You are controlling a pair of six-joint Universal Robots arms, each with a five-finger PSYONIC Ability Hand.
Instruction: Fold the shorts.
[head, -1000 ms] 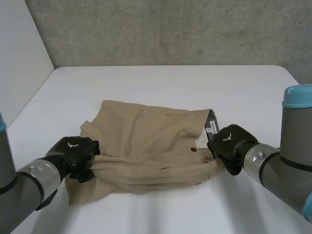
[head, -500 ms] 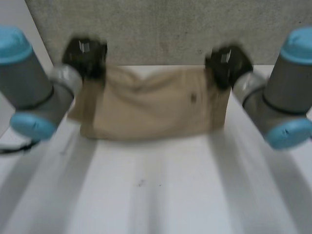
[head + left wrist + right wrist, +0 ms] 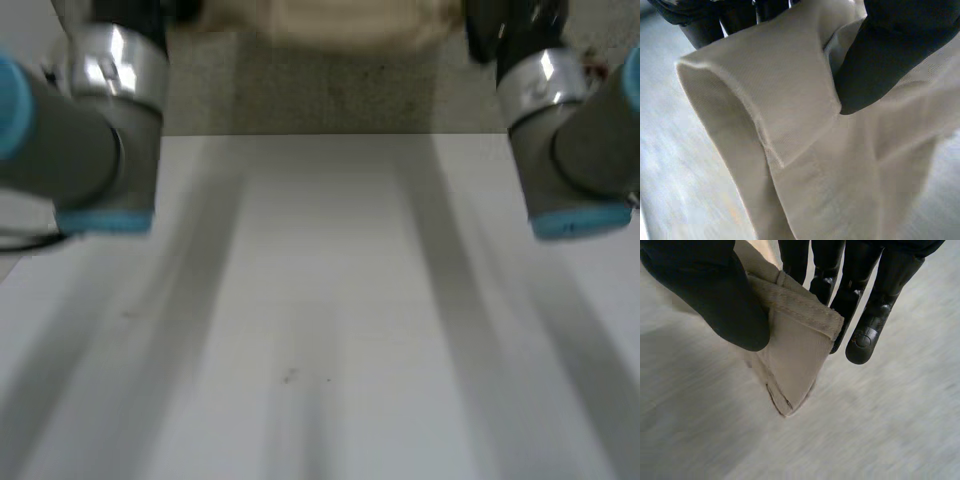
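Note:
The beige shorts (image 3: 340,18) hang lifted high above the white table (image 3: 320,320), stretched between my two raised arms. In the left wrist view my left hand (image 3: 890,50) is shut on a hemmed edge of the shorts (image 3: 790,115), thumb pressing the cloth against the fingers (image 3: 710,22) behind it. The rest of the cloth hangs down below that grip. In the right wrist view my right hand (image 3: 710,290) pinches a seamed corner of the shorts (image 3: 795,350) between its thumb and fingers (image 3: 870,310). In the head view my right hand (image 3: 500,25) is dark beside the cloth's end.
My left arm (image 3: 100,110) and right arm (image 3: 570,130) stand up at either side of the table. A grey concrete wall (image 3: 330,95) runs behind the table's far edge.
Both hands have risen from the table with the shorts, lifting them off the surface and up to the head view's upper edge. The left hand closed further on the cloth.

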